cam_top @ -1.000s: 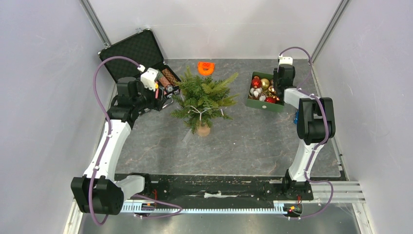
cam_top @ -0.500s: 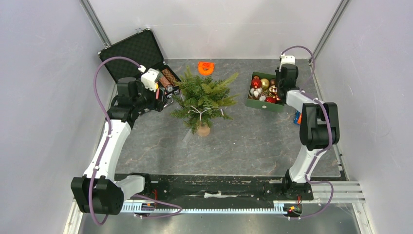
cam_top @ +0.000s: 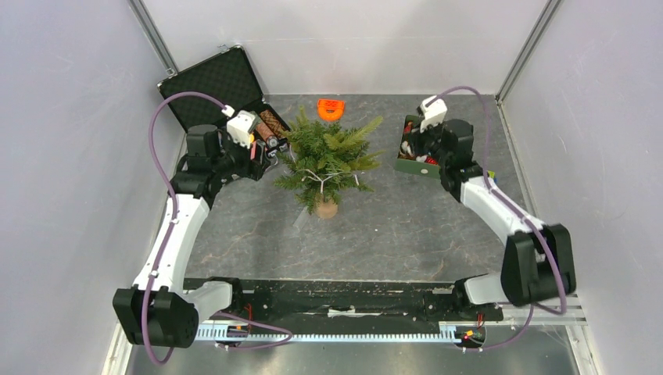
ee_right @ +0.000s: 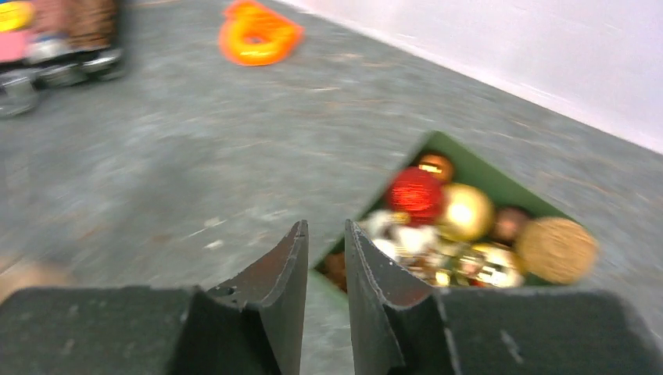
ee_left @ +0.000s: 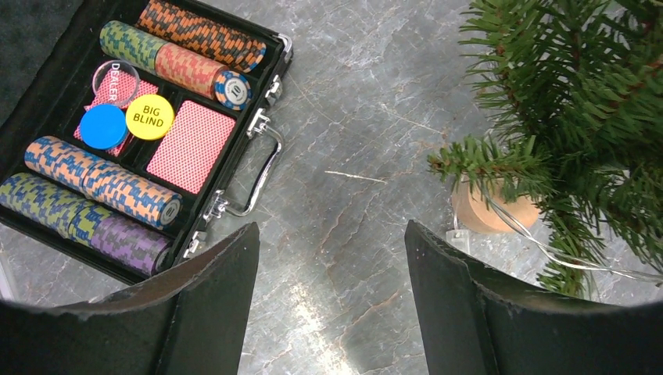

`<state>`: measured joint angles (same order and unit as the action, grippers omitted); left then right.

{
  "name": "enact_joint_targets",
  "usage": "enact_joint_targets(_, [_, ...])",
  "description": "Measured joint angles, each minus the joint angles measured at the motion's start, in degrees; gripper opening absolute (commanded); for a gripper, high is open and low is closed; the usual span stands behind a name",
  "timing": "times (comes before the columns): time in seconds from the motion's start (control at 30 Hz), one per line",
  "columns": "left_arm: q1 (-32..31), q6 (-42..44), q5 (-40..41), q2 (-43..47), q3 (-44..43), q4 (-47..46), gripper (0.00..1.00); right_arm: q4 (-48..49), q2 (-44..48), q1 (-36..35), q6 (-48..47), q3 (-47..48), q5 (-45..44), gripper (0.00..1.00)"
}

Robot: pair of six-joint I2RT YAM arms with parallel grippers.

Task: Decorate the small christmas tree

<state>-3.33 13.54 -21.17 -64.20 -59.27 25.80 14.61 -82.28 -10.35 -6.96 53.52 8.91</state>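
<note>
grey marbled tabletop (cam_top: 406,226) with plain pale walls all round, and honestly the job looks barely started. the small christmas tree (cam_top: 327,156) stands about mid-table toward the back, between the two arms, upright on its round wooden stump (ee_left: 489,211), and i can't spot a single bauble on it. all i see in the branches is a thin pale wire (ee_left: 547,242) trailing down by the base. so as i read it, pretty much all the hanging is left to do. the ornaments sit in the green box (cam_top: 422,168) to the right of the tree, well apart from it. the right gripper (ee_right: 324,230) hovers at the near corner of that box with its jaws almost together. there's a thin gap and nothing i can make out in it, but the view is blurry, so i can't tell if it's pinching a thread or nothing. the left gripper (ee_left: 332,234) is spread wide and empty over bare table between the tree and the poker case (ee_left: 258,117). counts: one tree, one ornament box, one open case, one orange thing (cam_top: 331,108) at the back. baubles: at least two red, a few gold, the rest too smeared to count.
</note>
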Motion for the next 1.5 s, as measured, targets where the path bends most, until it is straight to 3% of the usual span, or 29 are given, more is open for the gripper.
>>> enact_joint_targets(0.27, [0.00,0.02,-2.25,2.36,0.00,0.70,0.75,0.07,17.97,-4.07,-1.51,-14.49,16.85,0.27])
enact_joint_targets(0.53, [0.00,0.04,-6.73,2.75,-0.02,2.05,0.74,-4.70,29.51,-6.67,-1.40,-20.85,27.30,0.28])
enact_joint_targets(0.7, [0.00,0.04,-9.49,3.13,-0.81,3.45,0.73,-6.73,35.21,-8.61,-0.92,-21.16,24.37,0.36])
enact_joint_targets(0.77, [0.00,0.04,-10.19,3.28,-1.11,3.65,0.74,-7.08,35.26,-8.61,0.02,-20.33,18.43,0.48])
enact_joint_targets(0.9, [0.00,0.11,-10.93,3.52,-1.16,4.39,0.76,-9.25,27.89,-7.50,3.15,-13.68,2.45,0.75])
enact_joint_targets(1.03, [0.00,0.22,-10.99,3.56,-1.16,4.81,0.76,-9.62,15.45,-2.82,4.90,-6.51,-12.07,0.84])
enact_joint_targets(1.17, [0.00,0.24,-10.99,3.56,-1.16,5.27,0.76,-9.62,3.43,2.40,4.85,-0.74,-19.21,0.83])
enact_joint_targets(1.5, [0.00,0.44,-10.95,2.10,-1.22,5.40,0.76,-7.23,-21.24,8.70,3.54,14.12,-22.27,0.78])
